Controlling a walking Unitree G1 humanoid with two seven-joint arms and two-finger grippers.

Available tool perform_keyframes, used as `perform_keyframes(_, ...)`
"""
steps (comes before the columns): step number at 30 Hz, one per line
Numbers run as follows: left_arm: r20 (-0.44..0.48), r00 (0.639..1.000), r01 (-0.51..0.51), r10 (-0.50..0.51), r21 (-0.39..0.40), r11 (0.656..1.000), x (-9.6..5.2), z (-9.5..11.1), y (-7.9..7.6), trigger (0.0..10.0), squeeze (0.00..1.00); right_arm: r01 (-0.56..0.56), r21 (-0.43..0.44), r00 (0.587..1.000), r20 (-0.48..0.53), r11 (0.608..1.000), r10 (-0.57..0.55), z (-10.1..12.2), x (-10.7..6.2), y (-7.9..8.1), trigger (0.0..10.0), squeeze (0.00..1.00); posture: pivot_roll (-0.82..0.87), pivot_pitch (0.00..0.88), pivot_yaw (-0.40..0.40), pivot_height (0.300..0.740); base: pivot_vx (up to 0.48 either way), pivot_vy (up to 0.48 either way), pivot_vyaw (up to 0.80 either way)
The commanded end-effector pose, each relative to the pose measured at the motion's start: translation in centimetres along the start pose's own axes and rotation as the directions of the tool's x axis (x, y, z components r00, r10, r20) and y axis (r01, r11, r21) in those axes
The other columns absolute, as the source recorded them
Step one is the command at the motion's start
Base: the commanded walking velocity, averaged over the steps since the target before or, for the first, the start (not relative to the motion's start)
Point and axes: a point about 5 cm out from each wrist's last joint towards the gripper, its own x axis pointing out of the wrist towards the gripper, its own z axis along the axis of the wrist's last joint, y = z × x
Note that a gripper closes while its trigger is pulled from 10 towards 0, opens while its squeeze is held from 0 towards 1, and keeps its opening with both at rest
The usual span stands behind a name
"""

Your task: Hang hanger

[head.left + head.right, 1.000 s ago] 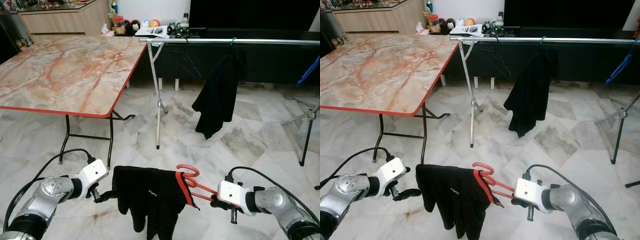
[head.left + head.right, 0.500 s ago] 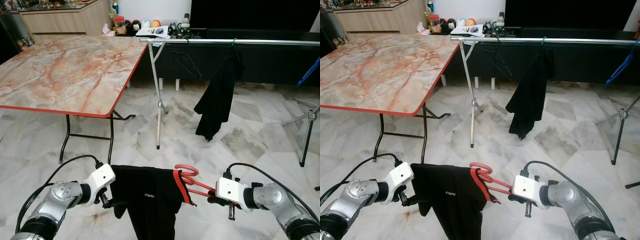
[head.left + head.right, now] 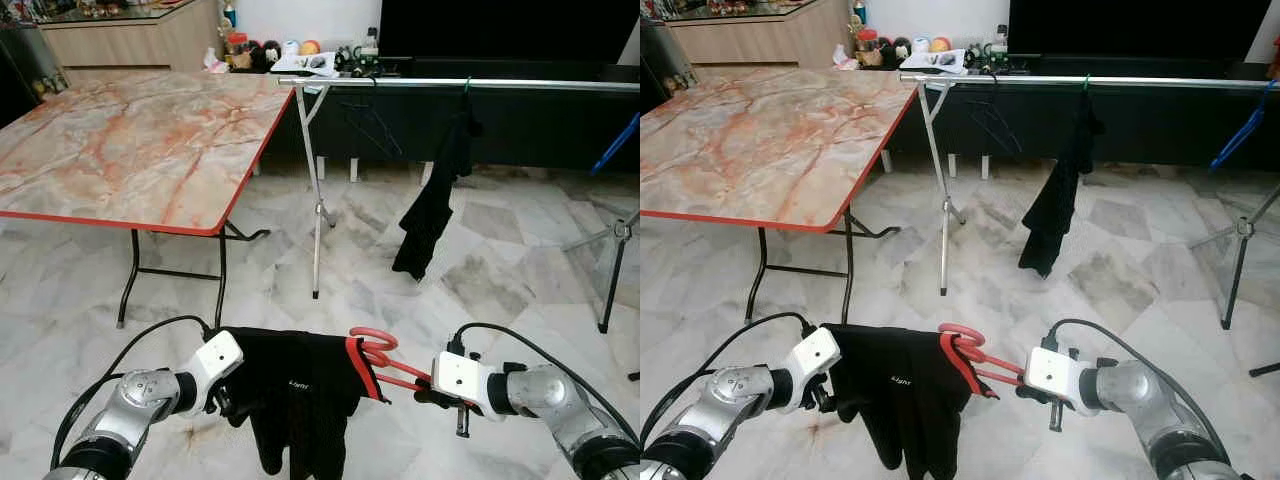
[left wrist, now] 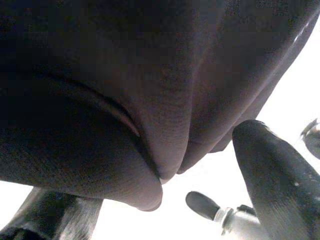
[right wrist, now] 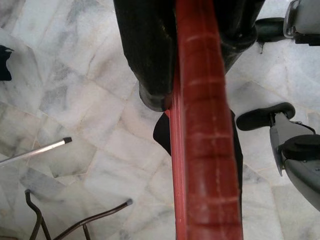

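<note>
Fingers of our right gripper (image 3: 428,394) are clamped together on the red hanger (image 3: 378,357), as the right wrist view shows: the red bar (image 5: 205,125) runs straight out between the two black fingers (image 5: 145,55). From that grip the hanger reaches across toward our left, its rounded hook rising a little above the bar. A black garment (image 3: 300,390) with a red collar edge is draped over the hanger's far end and droops down below it, low in front of us and above the marble floor (image 3: 380,260).

Our left gripper (image 3: 224,404) is pressed against the left side of that garment. In the left wrist view dark cloth (image 4: 125,85) hangs right over the camera, with one black finger (image 4: 280,175) beside it and another low in the corner; the two are spread apart, and we cannot tell whether any cloth is caught between them.

Well ahead of us a silver rail (image 3: 450,84) runs across the room on a folding stand (image 3: 316,200). Another black garment (image 3: 435,205) hangs from it on a green hook, an empty dark wire hanger (image 3: 370,125) hangs further left, and a blue hanger (image 3: 1240,135) shows at the right end. The red hanger is well apart from the rail, much lower and nearer to us. A marble-patterned table (image 3: 130,150) with a red edge stands to the left, just beside the rail's stand.
</note>
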Motion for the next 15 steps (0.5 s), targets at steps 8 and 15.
perform_keyframes(8, 0.038, 0.999, -0.006, 0.007, -0.022, 1.0, 0.42, 0.48, -0.07, 0.0, 0.0, 0.054, -0.01, 0.996, 0.071, 0.998, -0.053, 1.25, -0.23, -0.99, 0.0, 0.0, 0.07, 0.071, 0.067, 0.74, 0.0, 0.0, 0.0)
perform_keyframes(15, 0.063, 0.998, -0.007, 0.009, -0.033, 0.999, 0.82, 0.85, -0.29, 1.0, 0.0, 0.055, -0.011, 0.996, 0.073, 0.998, -0.054, 1.28, -0.29, -1.04, 0.0, 0.0, 0.07, 0.073, 0.066, 0.74, 0.0, 0.0, 0.0)
